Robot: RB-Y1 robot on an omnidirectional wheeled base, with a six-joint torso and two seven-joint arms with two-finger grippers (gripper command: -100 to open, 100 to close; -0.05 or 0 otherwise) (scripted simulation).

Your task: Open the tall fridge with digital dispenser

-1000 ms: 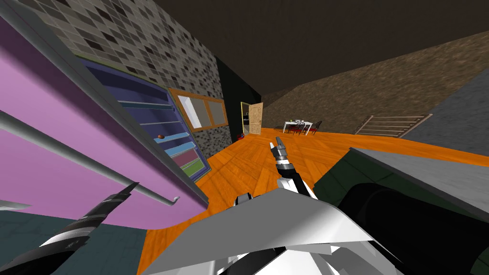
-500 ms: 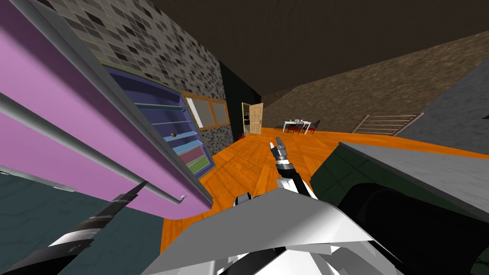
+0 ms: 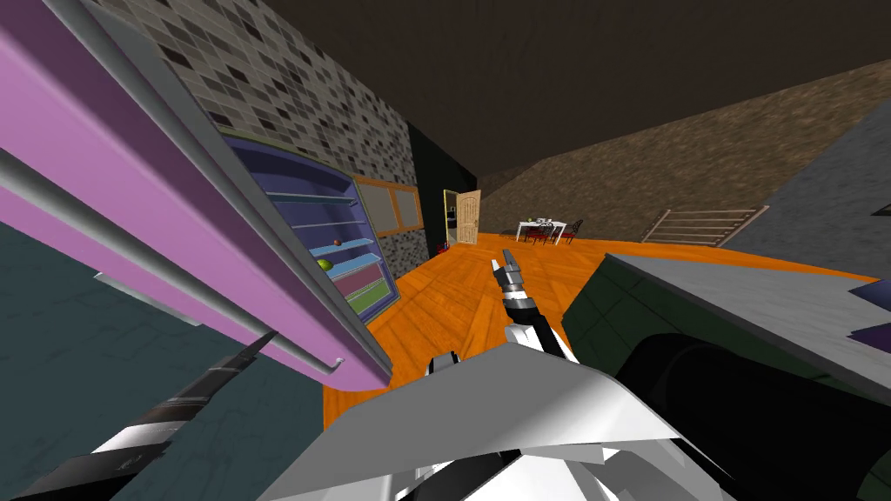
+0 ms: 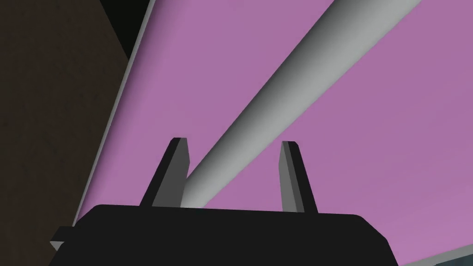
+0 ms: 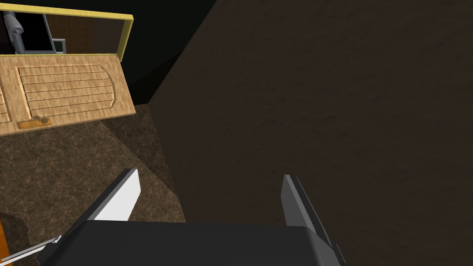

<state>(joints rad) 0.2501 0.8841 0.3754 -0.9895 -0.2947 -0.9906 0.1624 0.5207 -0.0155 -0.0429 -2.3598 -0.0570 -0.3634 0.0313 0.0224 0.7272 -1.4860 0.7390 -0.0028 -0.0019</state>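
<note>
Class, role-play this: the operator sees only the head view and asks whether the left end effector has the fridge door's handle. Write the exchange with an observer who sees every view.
Operator: Is the left end effector on the handle?
Observer: Yes, the grey handle runs between its fingers.
Operator: Squeezed tight?
Observer: No. It sits close against one finger, with purple door showing before the other.
Operator: And the right end effector?
Observer: Its fingers stand apart, nothing between them.
</note>
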